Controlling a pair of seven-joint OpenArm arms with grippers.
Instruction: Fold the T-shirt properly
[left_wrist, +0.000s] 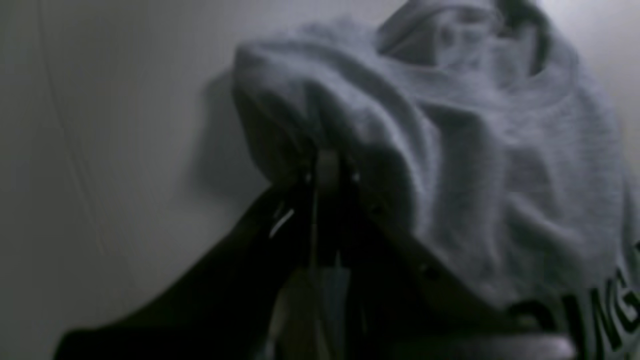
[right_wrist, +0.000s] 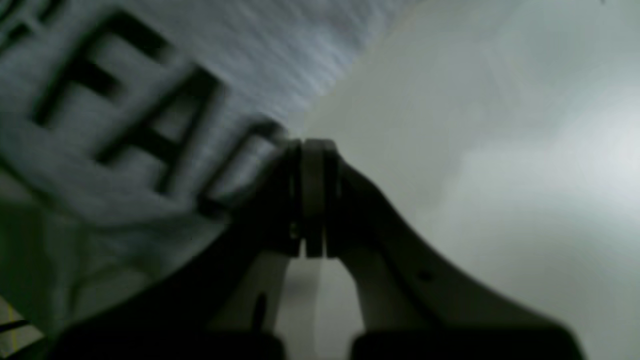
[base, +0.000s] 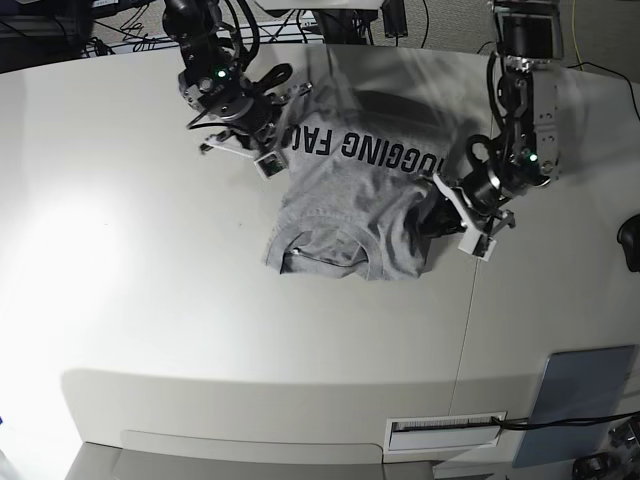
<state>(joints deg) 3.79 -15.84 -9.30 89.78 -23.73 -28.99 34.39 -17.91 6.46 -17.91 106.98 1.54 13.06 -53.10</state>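
Pinching a fold of the T-shirt (left_wrist: 450, 165), my left gripper (left_wrist: 327, 165) had fabric bunched over its tips; my right gripper (right_wrist: 312, 150) was pressed together at the lettered edge, shirt spread on the table (base: 150, 300) between them.

White table (base: 150, 300), cables (base: 110, 25) behind

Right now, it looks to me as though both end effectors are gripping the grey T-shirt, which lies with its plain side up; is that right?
Not quite: the T-shirt lies with its black lettering up, as the base view shows. The rest holds: the left end effector and the right end effector both grip it.
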